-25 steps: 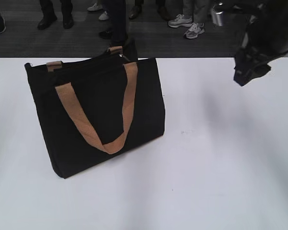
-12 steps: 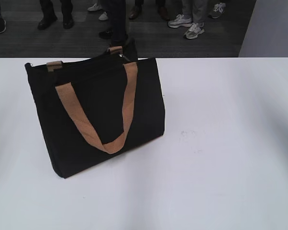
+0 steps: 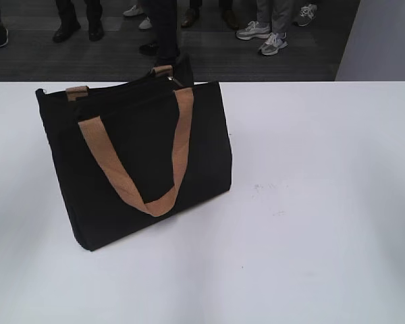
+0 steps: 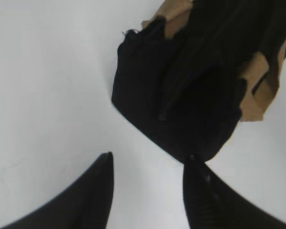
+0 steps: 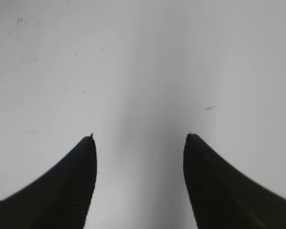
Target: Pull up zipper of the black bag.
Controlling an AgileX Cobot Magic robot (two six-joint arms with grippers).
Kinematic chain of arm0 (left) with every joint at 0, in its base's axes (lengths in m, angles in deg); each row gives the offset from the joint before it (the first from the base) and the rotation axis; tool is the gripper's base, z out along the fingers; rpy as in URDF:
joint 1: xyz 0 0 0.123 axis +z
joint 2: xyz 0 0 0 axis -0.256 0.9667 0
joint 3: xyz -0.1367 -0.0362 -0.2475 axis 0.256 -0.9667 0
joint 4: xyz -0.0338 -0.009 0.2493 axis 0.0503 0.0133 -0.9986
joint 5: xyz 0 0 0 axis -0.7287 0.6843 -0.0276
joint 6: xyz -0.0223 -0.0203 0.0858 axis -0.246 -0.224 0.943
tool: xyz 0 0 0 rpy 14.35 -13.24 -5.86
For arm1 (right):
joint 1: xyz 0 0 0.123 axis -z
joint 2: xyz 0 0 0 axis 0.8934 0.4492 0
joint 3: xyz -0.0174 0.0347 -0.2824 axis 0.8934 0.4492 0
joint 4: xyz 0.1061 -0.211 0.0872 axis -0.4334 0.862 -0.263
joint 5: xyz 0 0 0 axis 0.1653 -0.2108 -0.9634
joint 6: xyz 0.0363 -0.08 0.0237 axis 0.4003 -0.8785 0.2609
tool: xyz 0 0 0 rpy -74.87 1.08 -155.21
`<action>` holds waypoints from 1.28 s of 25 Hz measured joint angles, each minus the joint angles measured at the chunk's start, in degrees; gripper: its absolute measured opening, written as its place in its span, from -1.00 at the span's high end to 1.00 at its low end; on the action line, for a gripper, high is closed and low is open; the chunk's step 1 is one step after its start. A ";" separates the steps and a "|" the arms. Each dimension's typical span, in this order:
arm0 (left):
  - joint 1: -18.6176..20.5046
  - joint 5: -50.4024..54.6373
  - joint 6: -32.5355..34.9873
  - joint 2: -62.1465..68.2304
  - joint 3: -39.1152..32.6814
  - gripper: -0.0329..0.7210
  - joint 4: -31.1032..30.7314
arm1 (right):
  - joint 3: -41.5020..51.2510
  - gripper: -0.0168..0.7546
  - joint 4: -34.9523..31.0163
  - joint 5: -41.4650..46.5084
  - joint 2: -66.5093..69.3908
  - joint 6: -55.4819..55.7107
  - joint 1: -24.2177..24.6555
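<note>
Black bag (image 3: 131,169) upright, left gripper (image 4: 148,160) (spread) beside

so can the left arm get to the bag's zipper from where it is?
Probably yes. The left gripper hangs open beside the near end of the bag, nothing between them. The zipper pull sits at the far end, uncovered by the handles.

A demo or lab floor: white table (image 3: 324,202), dark carpet (image 3: 223,61), onlookers' shoes (image 3: 263,37).
</note>
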 joint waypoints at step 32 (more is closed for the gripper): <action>-0.19 13.55 -9.00 -51.56 -19.49 -0.03 0.57 | 12.89 -0.22 -6.63 13.59 -46.84 -6.13 0.00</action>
